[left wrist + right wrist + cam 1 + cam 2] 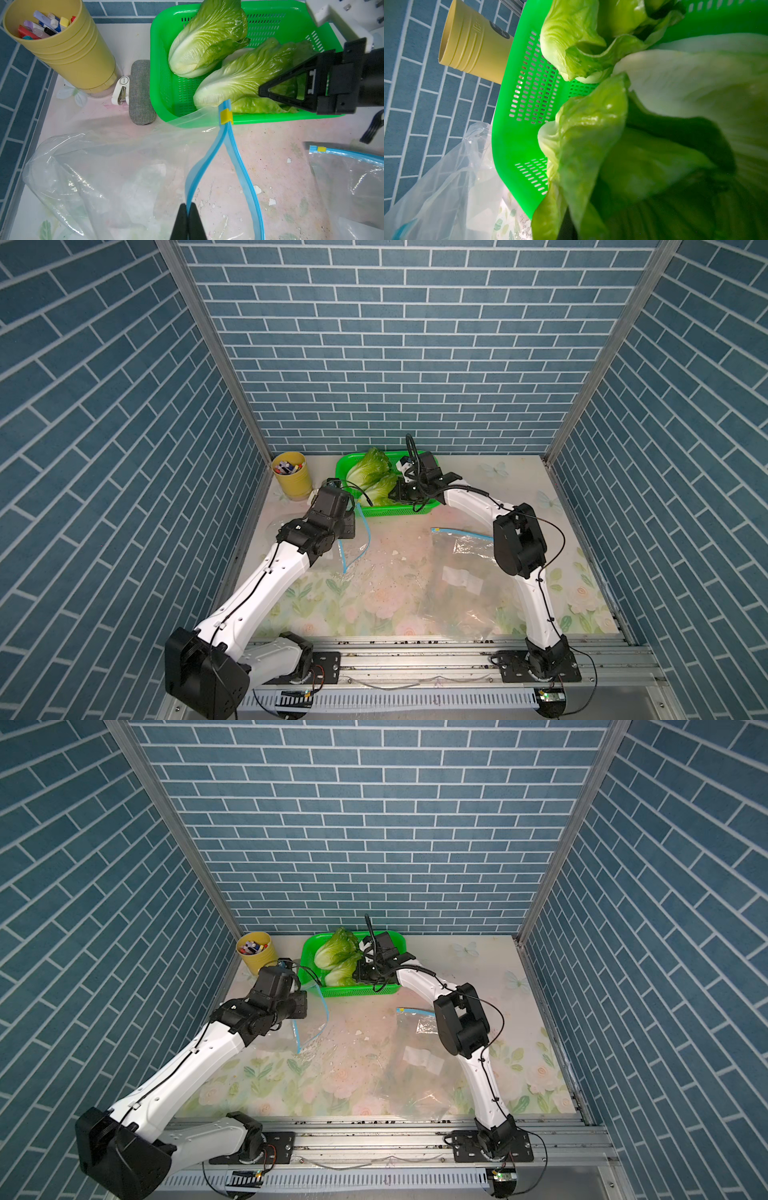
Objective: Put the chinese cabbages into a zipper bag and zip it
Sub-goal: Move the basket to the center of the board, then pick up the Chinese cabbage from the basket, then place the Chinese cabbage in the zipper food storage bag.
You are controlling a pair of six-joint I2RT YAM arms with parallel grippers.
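Two Chinese cabbages point(370, 468), each with a white stem end and crinkled light-green leaves, are seen lying on their sides, side by side, in a green perforated basket point(270, 119). The nearer cabbage point(239, 81) is pinched at its leafy end by the right gripper point(264, 92), and the farther cabbage point(205, 41) is propped against the basket's back wall. A clear zipper bag point(93, 166) is spread crumpled on the flowered table point(270, 155) just in front of the basket with its mouth gaping; one blue zip strip point(199, 166) is clamped by the left gripper point(188, 220), and the yellow slider point(226, 116) is parked at the end nearest the basket.
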